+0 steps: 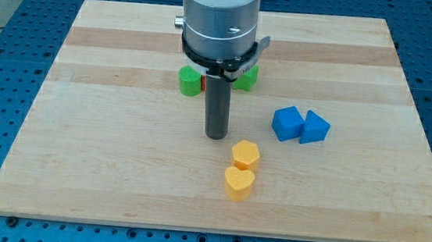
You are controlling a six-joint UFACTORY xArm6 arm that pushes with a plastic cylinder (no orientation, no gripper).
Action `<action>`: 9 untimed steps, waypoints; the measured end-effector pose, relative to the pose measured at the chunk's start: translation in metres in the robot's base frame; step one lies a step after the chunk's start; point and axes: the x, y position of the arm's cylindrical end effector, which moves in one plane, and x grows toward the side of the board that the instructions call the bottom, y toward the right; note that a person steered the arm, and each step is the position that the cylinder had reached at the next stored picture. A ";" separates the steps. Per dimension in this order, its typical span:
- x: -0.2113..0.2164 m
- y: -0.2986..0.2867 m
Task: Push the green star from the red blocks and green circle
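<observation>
**Rod tip on board, green blocks behind it**

Camera view: wooden board (79, 164) on a blue perforated table (2, 55). The arm's metal cylinder comes down from the view's top, ending in a dark rod. My tip (215, 137) rests near board centre; no jaws, so nothing is spread or pinched.

Rel. to tip:
- Green circle (190, 81): above-left, near.
- Green star (246, 77): above-right, partly hidden by arm.
- Red sliver (203, 81) beside circle; shape can't tell.
- Blue blocks (287, 123) & (314, 128): right, touching.
- Yellow hexagon (245, 153): below-right, just beside tip; yellow heart (239, 182) touching under it.
</observation>
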 end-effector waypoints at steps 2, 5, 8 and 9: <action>0.012 0.064; -0.014 -0.023; -0.041 -0.021; -0.063 0.005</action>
